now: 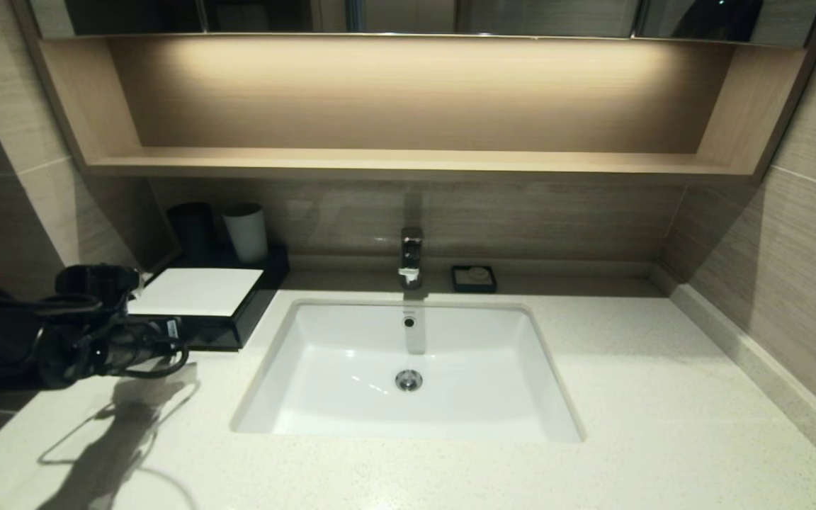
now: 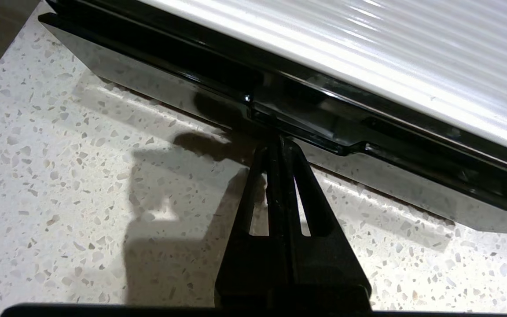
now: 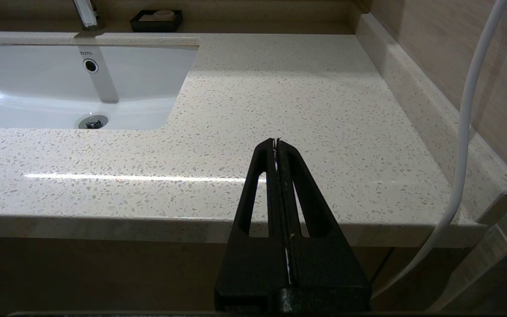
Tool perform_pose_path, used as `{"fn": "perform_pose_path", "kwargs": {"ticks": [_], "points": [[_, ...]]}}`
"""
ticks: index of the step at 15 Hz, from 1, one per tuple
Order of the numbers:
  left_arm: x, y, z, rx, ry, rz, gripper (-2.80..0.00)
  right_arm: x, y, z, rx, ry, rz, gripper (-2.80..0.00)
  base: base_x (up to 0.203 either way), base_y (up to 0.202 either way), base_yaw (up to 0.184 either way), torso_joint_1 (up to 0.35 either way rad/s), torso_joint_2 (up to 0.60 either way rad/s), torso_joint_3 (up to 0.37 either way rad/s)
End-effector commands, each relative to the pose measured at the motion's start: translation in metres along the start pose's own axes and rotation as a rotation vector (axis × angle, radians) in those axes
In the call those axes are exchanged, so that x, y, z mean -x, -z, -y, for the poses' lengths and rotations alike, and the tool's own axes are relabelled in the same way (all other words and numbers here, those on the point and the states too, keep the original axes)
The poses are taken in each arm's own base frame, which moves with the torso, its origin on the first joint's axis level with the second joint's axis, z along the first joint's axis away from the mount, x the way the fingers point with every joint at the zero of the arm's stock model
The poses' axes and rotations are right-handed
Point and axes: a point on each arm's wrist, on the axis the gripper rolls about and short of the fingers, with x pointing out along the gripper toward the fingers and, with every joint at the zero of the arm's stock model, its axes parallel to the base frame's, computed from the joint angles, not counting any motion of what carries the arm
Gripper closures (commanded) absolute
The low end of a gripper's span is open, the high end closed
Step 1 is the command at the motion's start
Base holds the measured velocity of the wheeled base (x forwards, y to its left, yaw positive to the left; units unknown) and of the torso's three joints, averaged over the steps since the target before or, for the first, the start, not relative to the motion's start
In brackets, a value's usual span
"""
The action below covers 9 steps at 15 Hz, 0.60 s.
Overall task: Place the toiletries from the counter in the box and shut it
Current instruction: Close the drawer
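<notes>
The black box (image 1: 199, 290) with the flat white top panel stands on the counter (image 1: 663, 425) at the back left, beside the sink. Its notched black drawer front (image 2: 315, 127) still stands out a little. My left gripper (image 1: 180, 338) is shut and empty. In the left wrist view its tips (image 2: 277, 141) are right at the drawer front, just above the speckled counter (image 2: 60, 176). My right gripper (image 3: 276, 141) is shut and empty, held above the counter's front edge (image 3: 280, 88) to the right of the sink; it is out of the head view. No wrapped toiletries are in view.
The white sink (image 1: 323, 368) with a chrome tap (image 1: 411, 255) sits mid-counter. A black cup (image 1: 192, 227) and a white cup (image 1: 246, 232) stand behind the box. A small black soap dish (image 1: 474, 278) is by the tap. A wooden shelf (image 1: 408, 161) hangs above.
</notes>
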Motion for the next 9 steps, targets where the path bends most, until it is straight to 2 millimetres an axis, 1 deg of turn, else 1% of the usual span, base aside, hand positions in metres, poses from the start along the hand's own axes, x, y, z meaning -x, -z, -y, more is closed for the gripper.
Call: {"fn": "perform_pose_path", "kwargs": {"ticks": [1, 9], "points": [[-0.0033, 0.0013, 0.0003, 0.001, 0.001, 0.007, 0.0, -0.0001, 0.0003, 0.0, 0.0, 0.0, 0.0, 0.0, 0.0, 0.0, 0.0, 0.0, 0.0, 0.0], [-0.0125, 0.0012, 0.0009, 0.0, 0.008, 0.063, 0.0, -0.0001, 0.0004, 0.0, 0.0, 0.0, -0.002, 0.0, 0.0, 0.0, 0.0, 0.0, 0.0, 0.0]]}}
